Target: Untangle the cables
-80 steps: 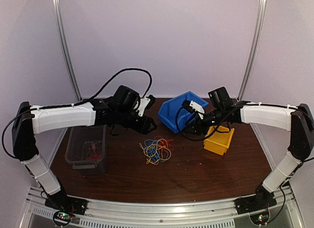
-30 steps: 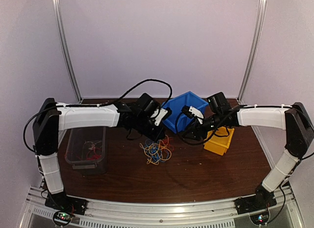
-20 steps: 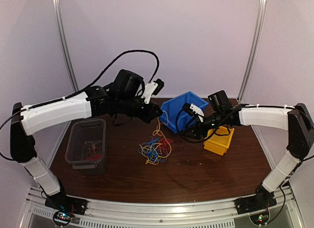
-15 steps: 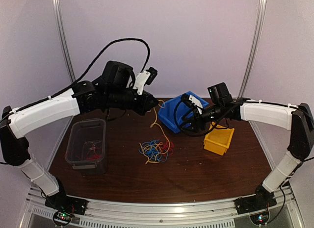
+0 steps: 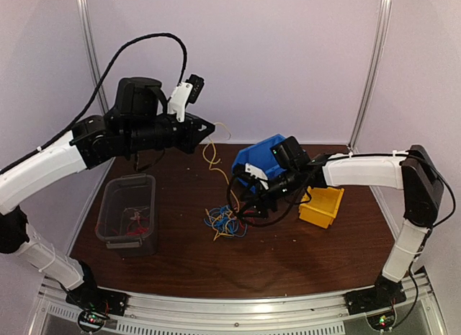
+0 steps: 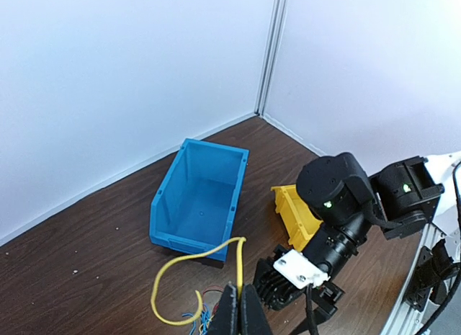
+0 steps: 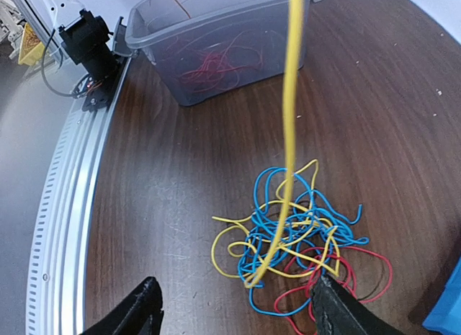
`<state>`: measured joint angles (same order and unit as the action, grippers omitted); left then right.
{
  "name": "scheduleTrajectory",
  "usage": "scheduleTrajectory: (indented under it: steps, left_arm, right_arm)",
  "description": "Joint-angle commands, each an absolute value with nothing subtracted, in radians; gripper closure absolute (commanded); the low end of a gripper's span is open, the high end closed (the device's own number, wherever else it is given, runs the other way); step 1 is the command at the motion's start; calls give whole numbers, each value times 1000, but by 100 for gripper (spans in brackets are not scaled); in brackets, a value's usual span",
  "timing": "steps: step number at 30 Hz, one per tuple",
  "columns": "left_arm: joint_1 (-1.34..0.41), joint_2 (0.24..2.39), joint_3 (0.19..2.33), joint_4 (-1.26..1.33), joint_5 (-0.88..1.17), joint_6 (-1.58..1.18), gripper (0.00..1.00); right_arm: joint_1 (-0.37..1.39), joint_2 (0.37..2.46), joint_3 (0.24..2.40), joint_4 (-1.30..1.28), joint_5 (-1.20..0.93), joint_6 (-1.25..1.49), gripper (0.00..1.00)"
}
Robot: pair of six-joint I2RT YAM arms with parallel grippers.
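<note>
While one yellow cable (image 7: 289, 97) is being drawn out, the tangle (image 7: 299, 234) is waiting

High over the desk's left half, the left gripper (image 6: 241, 306) is pinching that cable, whose tail is trailing into the mid-desk tangle. Right of it, the right gripper (image 7: 236, 299) is hovering spread, probably needing to pin the tangle down next

Light: soft, even; top view dimmer, purplish
Shadows: faint
Focus: yellow cable (image 7: 292, 97) blurs close up, right wrist view
</note>
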<state>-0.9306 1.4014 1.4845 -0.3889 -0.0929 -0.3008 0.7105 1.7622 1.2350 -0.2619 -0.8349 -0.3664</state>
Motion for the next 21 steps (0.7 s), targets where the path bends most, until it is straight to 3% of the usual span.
scheduleTrajectory:
  steps: [1, 5, 21]
  left_arm:
    - [-936, 1362, 1461, -335, -139, -313, 100]
    - [-935, 1355, 1449, -331, -149, -316, 100]
    - [-936, 1322, 1486, -362, -236, -286, 100]
  right_arm:
    - [748, 1780, 1223, -254, -853, -402, 27]
    - [759, 1831, 1246, -216, -819, -360, 31]
    - [770, 2005, 1331, -115, -794, -220, 81]
